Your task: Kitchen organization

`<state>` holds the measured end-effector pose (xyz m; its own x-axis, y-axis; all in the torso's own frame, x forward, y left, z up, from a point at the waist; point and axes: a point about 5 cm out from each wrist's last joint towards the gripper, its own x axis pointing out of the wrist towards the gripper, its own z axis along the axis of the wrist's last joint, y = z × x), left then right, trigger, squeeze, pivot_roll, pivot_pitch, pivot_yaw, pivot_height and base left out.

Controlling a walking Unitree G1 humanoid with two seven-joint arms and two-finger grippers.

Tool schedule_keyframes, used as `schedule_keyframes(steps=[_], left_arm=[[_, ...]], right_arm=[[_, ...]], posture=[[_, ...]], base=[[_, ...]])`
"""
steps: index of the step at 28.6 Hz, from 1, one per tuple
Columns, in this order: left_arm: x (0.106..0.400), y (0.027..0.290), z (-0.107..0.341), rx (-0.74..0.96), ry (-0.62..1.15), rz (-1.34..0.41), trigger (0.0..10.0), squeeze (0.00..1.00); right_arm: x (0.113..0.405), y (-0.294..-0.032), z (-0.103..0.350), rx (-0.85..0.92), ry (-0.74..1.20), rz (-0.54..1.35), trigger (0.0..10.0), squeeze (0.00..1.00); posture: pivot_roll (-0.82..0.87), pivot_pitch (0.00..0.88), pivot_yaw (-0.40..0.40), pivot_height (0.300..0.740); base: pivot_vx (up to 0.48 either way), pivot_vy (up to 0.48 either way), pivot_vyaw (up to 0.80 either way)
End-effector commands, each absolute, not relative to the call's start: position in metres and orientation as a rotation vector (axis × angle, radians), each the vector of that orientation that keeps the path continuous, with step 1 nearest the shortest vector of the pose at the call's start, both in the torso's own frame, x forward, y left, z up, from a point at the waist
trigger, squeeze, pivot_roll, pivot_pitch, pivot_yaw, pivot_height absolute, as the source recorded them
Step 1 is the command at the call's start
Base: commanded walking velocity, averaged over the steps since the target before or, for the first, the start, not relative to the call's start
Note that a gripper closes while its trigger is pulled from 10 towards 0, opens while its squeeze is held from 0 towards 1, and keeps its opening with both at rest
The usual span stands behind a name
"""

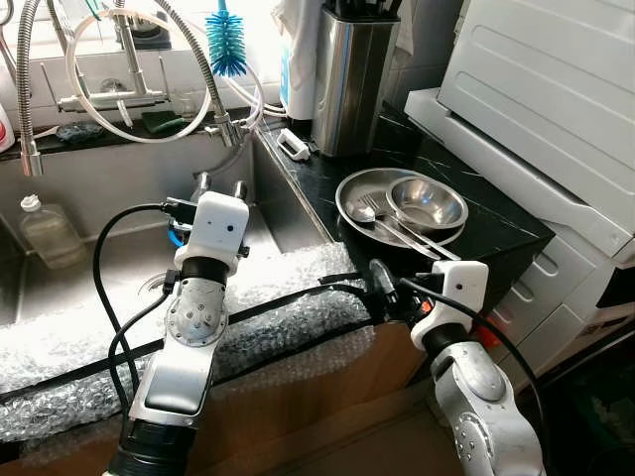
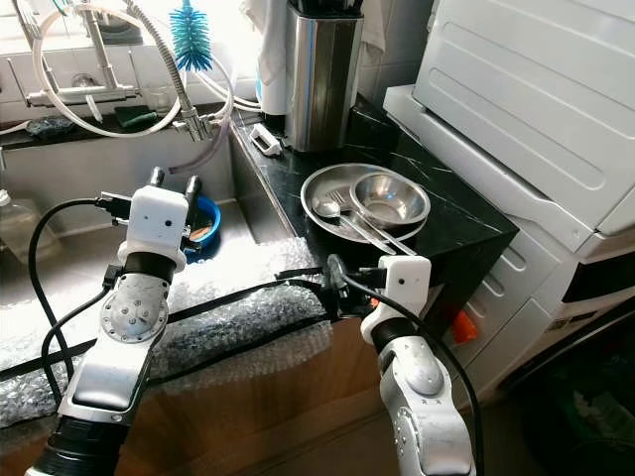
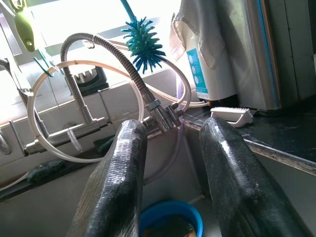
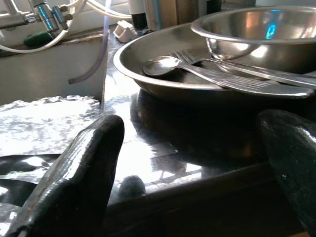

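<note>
While the steel plate with its small bowl, spoon and fork sits on the black counter beside the sink, right gripper hovers just short of it, fingers apart, empty. Judged step: approach; next, reach forward to the rim. Left gripper, fingers apart, hangs over the sink; its wrist view adds a blue tub.

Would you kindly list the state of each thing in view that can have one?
left gripper: open, empty, over the sink
right gripper: open, empty, at the counter edge
steel plate: holds bowl, spoon and fork
steel bowl: upright, empty
blue bowl: upright in the sink
bottle brush: hanging, bristles down
</note>
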<state>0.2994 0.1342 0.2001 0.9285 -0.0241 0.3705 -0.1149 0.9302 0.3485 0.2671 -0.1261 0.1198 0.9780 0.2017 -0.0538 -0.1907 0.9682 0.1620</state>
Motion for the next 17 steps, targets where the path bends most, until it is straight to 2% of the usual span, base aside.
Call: schedule_keyframes(steps=[1,17], left_arm=[[0.2993,0.1298,0.2047,0.379,-0.408,0.044,10.0,0.00],[0.2990,0.1305,0.2050,0.377,-0.411,0.050,10.0,0.00]], right_arm=[[0.2697,-0.1259,0.1268,0.160,0.036,0.207,10.0,0.00],[0.2722,-0.1199,0.1357,0.186,-0.014,0.243,10.0,0.00]], posture=[[-0.02,0.000,-0.110,0.740],[-0.02,0.000,-0.110,0.740]], base=[[0.000,0.000,0.00],[0.000,0.000,0.00]])
